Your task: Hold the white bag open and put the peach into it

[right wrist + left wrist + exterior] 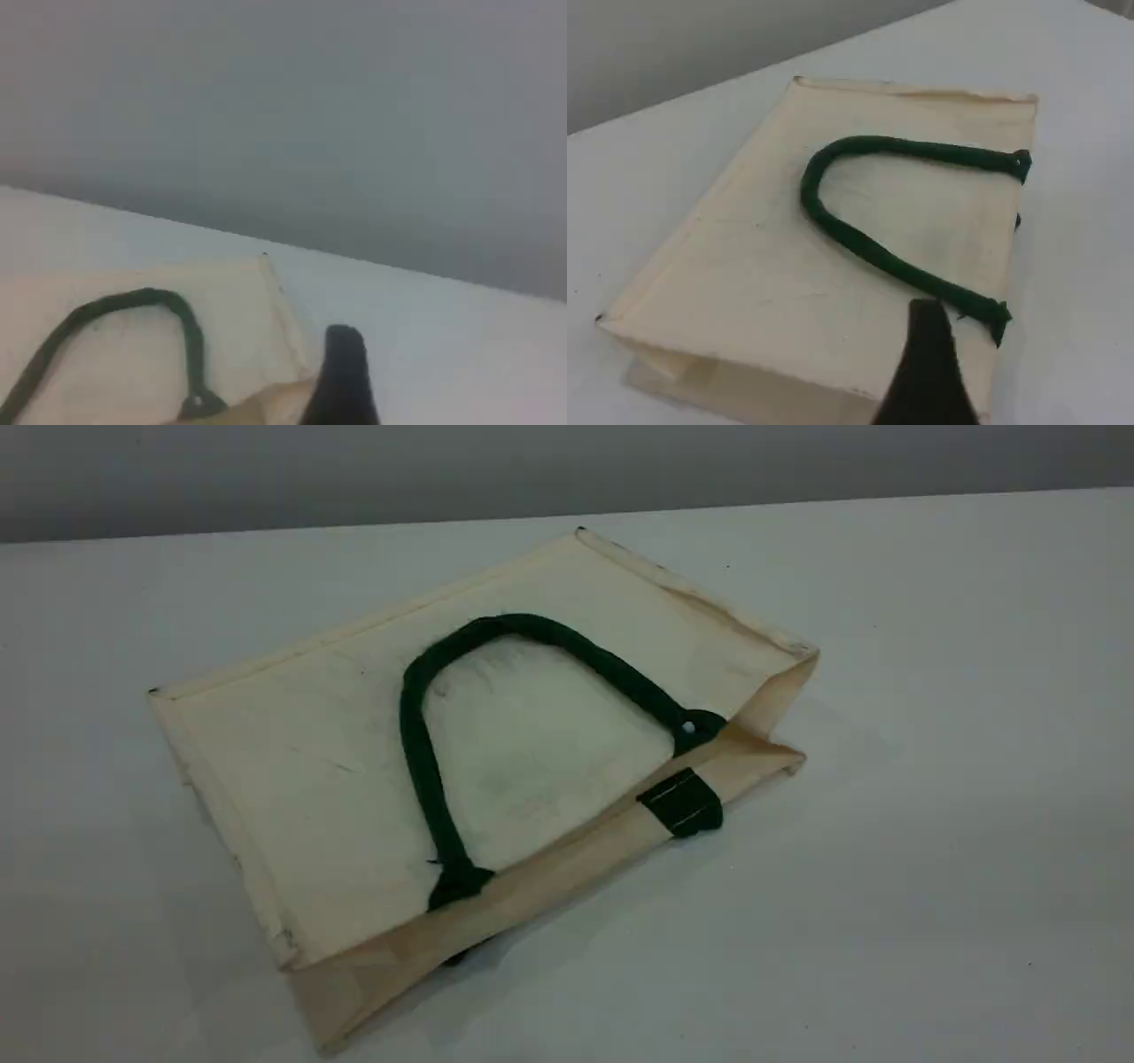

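Observation:
The white bag [301,779] lies flat on the table, mouth toward the lower right and gaping slightly at its right end. Its dark green rope handle [416,744] rests looped on the upper panel, and a green tab [682,802] sits on the lower lip. In the left wrist view, one dark fingertip [926,354] of my left gripper hovers over the bag [744,266] near the handle [859,239], holding nothing. My right gripper's fingertip [344,372] hangs above the bag's far corner [266,301], beside the handle [106,305]. The peach is out of view. Neither arm appears in the scene view.
The white table [930,824] extends around the bag on all sides. A grey wall [354,469] rises behind the table's far edge.

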`<action>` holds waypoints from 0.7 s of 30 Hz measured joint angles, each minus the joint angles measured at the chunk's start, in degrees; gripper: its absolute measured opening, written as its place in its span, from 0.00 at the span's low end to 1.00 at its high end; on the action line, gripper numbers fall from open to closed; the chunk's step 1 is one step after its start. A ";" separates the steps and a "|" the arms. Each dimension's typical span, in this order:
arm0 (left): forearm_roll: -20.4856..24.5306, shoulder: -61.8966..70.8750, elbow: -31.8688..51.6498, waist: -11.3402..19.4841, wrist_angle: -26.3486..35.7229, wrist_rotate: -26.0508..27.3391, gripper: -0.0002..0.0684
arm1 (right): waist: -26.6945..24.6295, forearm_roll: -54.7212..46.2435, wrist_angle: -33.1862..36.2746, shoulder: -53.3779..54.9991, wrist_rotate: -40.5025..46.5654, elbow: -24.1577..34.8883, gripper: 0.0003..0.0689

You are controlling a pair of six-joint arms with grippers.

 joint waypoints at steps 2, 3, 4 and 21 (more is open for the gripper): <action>0.00 0.00 0.00 0.00 0.00 0.00 0.74 | 0.00 0.00 0.00 0.00 -0.05 0.00 0.75; 0.00 0.00 0.00 0.00 0.00 0.00 0.74 | 0.00 0.00 0.00 0.00 -0.05 0.00 0.75; 0.00 -0.06 0.00 0.00 0.00 0.00 0.74 | 0.00 0.00 0.00 0.00 -0.05 0.00 0.75; -1.77 -8.06 0.00 19.78 1.39 0.00 0.74 | 0.00 0.00 0.00 0.00 -0.05 0.00 0.75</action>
